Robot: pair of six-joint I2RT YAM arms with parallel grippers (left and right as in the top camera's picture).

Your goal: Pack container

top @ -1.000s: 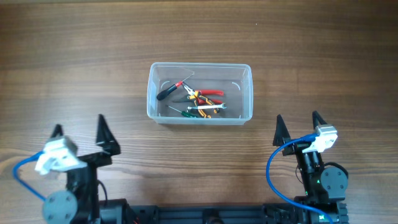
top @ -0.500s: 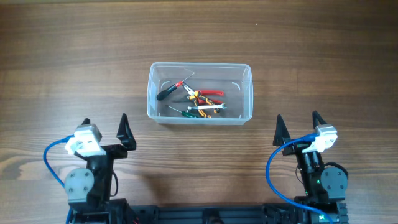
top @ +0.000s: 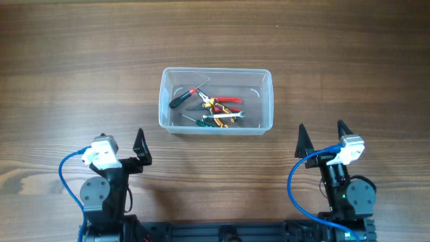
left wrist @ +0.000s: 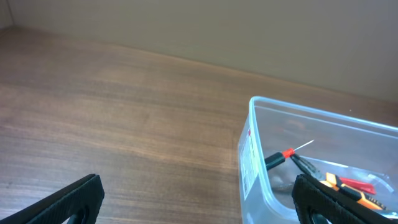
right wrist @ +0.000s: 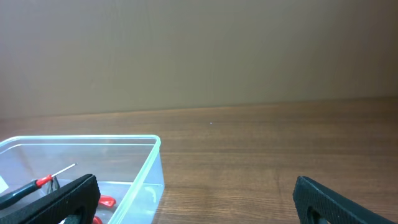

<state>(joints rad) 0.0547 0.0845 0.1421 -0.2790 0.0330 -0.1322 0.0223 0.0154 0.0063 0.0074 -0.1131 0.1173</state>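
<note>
The clear container point(top: 267, 101) stands mid-table and holds several hand tools, among them a black-and-red screwdriver point(top: 181, 99) and red-handled pliers point(top: 226, 101). My left gripper point(top: 122, 141) is open and empty, near the table's front edge, below and left of the container. My right gripper point(top: 321, 129) is open and empty at the front right, apart from the container. In the left wrist view the left gripper point(left wrist: 199, 196) faces the container's left end wall point(left wrist: 252, 162), with the screwdriver point(left wrist: 280, 158) inside. In the right wrist view the right gripper point(right wrist: 196, 196) faces the container's right corner point(right wrist: 152, 165).
Bare wooden tabletop point(top: 80, 60) surrounds the container. Blue cables point(top: 295, 185) loop beside both arm bases at the front edge.
The left arm has swung right and come down toward the table, jaws staying open. The right arm and the container's contents have not moved.
</note>
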